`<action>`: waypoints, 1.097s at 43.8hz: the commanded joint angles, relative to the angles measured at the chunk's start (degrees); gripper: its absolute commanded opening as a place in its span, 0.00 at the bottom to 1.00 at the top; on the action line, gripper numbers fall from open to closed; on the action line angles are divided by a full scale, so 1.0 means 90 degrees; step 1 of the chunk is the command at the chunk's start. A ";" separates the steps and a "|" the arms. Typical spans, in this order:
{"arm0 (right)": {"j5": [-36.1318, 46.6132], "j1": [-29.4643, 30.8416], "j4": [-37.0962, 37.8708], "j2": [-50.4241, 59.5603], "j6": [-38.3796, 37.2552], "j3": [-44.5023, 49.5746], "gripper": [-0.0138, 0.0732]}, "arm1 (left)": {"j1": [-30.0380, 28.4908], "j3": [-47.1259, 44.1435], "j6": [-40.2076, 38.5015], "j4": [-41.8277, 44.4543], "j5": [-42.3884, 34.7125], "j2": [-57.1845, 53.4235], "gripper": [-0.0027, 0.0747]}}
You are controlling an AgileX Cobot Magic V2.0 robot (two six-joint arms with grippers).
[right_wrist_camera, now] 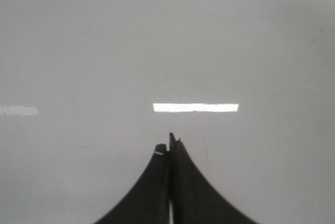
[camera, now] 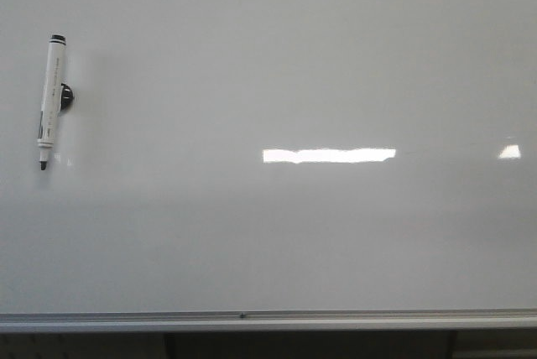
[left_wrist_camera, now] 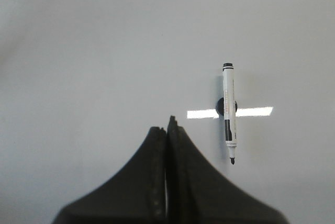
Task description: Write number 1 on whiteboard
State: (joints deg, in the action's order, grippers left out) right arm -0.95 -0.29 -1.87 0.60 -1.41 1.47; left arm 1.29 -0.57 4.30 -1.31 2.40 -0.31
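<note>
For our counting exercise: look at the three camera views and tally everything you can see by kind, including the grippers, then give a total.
Whiteboard: 1
Marker pen: 1, hanging uncapped, tip down
Black holder clip behind the pen: 1
Grippers: 2, left gripper and right gripper, both closed and empty
Written strokes on the board: 0
Total: 5

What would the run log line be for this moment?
whiteboard: no number 1 visible | marker pen: uncapped, on holder, front-view left, tip down | left gripper: shut, empty | right gripper: shut, empty
</note>
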 commanded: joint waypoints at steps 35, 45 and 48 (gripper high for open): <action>0.0539 -0.0006 0.0090 0.0108 0.0005 -0.0132 0.08 | -0.0012 -0.0145 0.0003 -0.0061 -0.0676 -0.0101 0.01; 0.0483 -0.0006 0.0090 0.0108 0.0005 -0.0378 0.08 | -0.0012 0.0041 -0.0012 -0.0200 -0.1300 -0.0101 0.01; 0.0340 -0.0006 0.0090 0.0108 0.0005 -0.0669 0.08 | -0.0012 0.0320 -0.0028 -0.0200 -0.1223 -0.0101 0.01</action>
State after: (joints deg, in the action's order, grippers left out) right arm -1.70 -0.29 -1.84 0.60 -1.41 -0.17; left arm 1.29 -0.45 4.30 -2.43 -3.32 -0.31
